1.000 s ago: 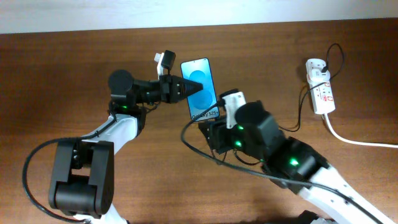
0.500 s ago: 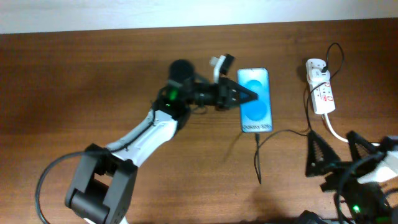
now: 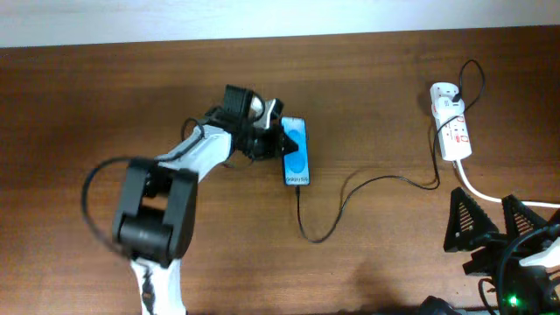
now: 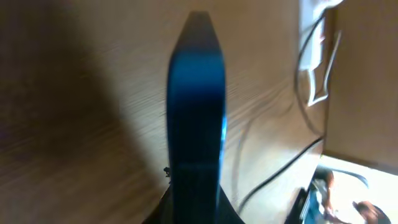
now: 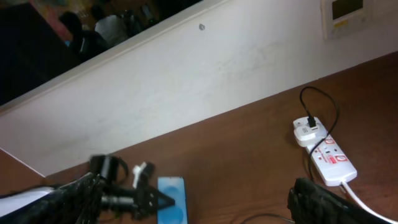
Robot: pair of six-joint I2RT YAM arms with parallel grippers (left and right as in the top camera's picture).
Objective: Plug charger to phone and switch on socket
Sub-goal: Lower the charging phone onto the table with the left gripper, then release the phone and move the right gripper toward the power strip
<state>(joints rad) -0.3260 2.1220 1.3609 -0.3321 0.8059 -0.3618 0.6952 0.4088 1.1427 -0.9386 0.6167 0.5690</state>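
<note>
The phone (image 3: 297, 164) with its blue screen sits at the table's middle, screen up. My left gripper (image 3: 282, 144) is shut on it from the left. In the left wrist view the phone (image 4: 196, 112) shows edge-on between the jaws (image 4: 194, 208). The charger cable (image 3: 350, 188) loops from the phone's lower end to the white socket (image 3: 452, 129) at the far right. Its tip meets the phone; I cannot tell whether it is seated. My right gripper (image 3: 490, 229) is open and empty at the lower right. The right wrist view shows the phone (image 5: 171, 198) and the socket (image 5: 329, 155).
A white plug block (image 3: 444, 93) sits in the socket's far end. The thick white cord (image 3: 503, 199) runs from the socket off the right edge, close to my right gripper. A pale wall (image 5: 205, 81) backs the table.
My left gripper has carried the phone leftward and lowered it. The cable end still meets the phone's lower end. The right arm has moved out to the lower right.
</note>
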